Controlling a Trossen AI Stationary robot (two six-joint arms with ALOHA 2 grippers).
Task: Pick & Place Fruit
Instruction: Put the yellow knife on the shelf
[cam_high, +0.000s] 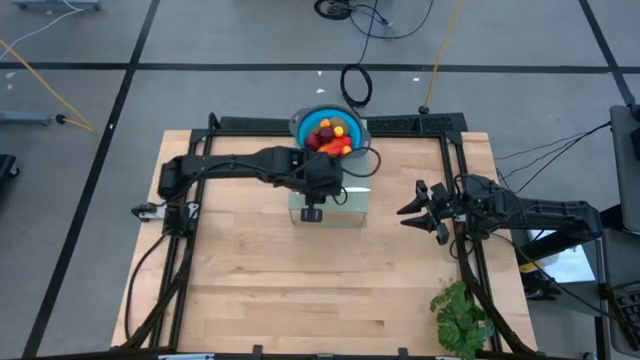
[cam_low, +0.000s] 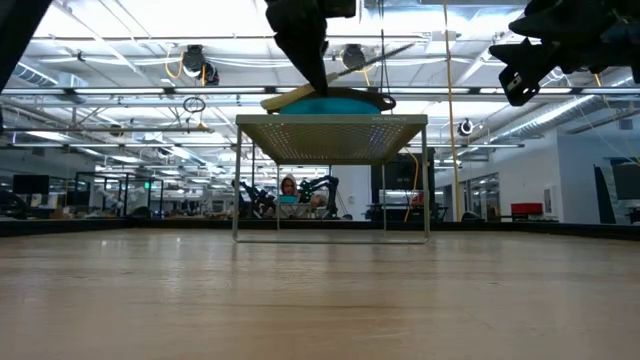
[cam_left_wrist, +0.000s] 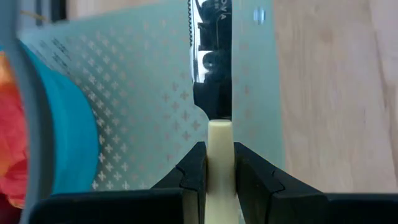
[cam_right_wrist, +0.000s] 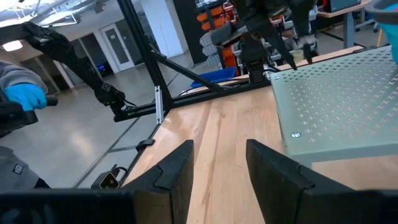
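1. Left gripper (cam_left_wrist: 219, 180): fingers pinched on the pale handle of a knife (cam_left_wrist: 211, 93), whose serrated blade lies out over a pale green metal shelf (cam_left_wrist: 149, 106). In the high view this gripper (cam_high: 312, 212) hangs over the shelf's (cam_high: 350, 212) near edge, the arm reaching in from the left side of the table (cam_high: 300, 290).
2. Right gripper (cam_high: 422, 212): fingers spread apart with nothing between them, raised above the wood well to the right of the shelf; seen from its own wrist, the fingers (cam_right_wrist: 177, 165) frame bare table, with the shelf (cam_right_wrist: 348, 106) ahead.
3. Fruit (cam_high: 333, 135): a heap of red, orange and yellow pieces lying in a blue bowl (cam_high: 303, 122) at the table's far edge, just behind the shelf; separate pieces can be told apart.
4. Bowl, low view (cam_low: 330, 103): its blue form shows above the raised, perforated shelf (cam_low: 330, 135), which stands on thin legs.
5. Green leafy bunch (cam_high: 460, 315): near the table's front right corner, well apart from both grippers.
6. Person (cam_low: 289, 188): visible far off in the room behind the table.
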